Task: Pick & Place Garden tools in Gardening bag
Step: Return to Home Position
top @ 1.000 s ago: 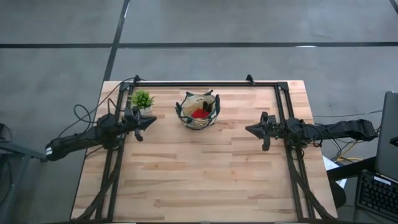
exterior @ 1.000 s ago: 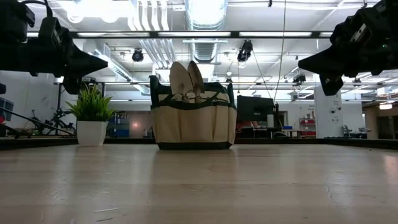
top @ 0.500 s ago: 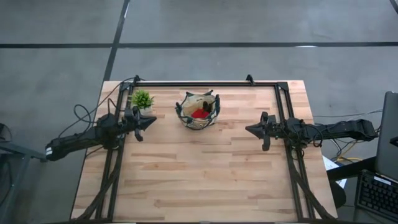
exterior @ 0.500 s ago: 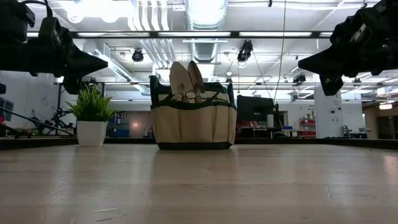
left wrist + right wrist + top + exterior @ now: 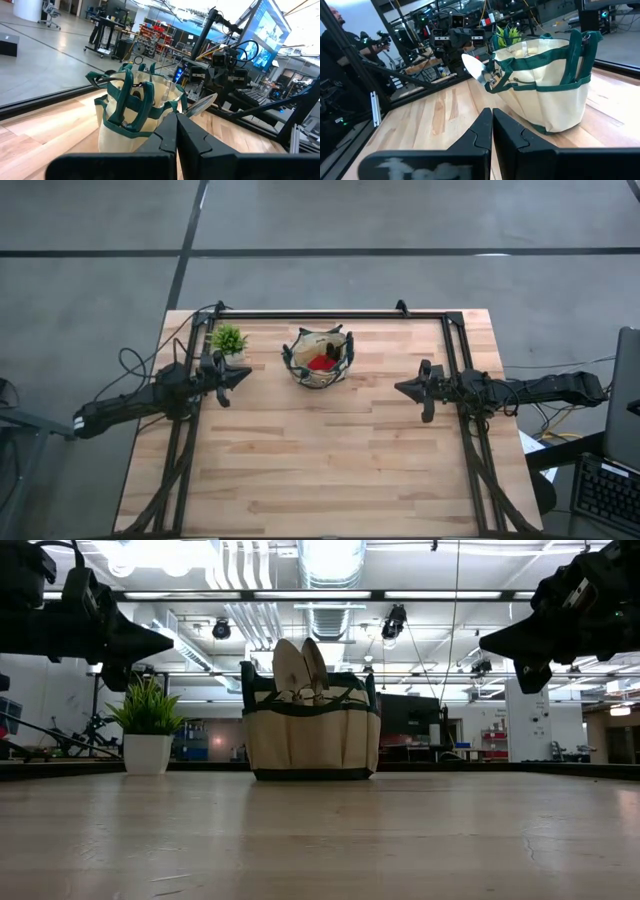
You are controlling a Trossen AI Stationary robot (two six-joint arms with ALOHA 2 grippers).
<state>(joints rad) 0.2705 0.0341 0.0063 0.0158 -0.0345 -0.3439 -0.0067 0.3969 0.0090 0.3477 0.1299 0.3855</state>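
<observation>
The tan gardening bag (image 5: 319, 358) with dark green trim stands upright on the table's far middle, resting on its flat base (image 5: 313, 774). Garden tools stick out of it: two silver trowel blades (image 5: 298, 668) rise above the rim, one blade (image 5: 474, 67) pointing out sideways, and a red item (image 5: 320, 363) lies inside. My left gripper (image 5: 247, 375) hovers shut at the table's left, level, clear of the bag. My right gripper (image 5: 398, 388) hovers shut at the right, also pointing at the bag (image 5: 545, 85). Both hold nothing.
A small green potted plant (image 5: 229, 340) in a white pot (image 5: 147, 753) stands left of the bag, close to my left gripper. A black frame (image 5: 330, 314) runs round the table's far and side edges. Bare wood (image 5: 320, 460) lies toward the near edge.
</observation>
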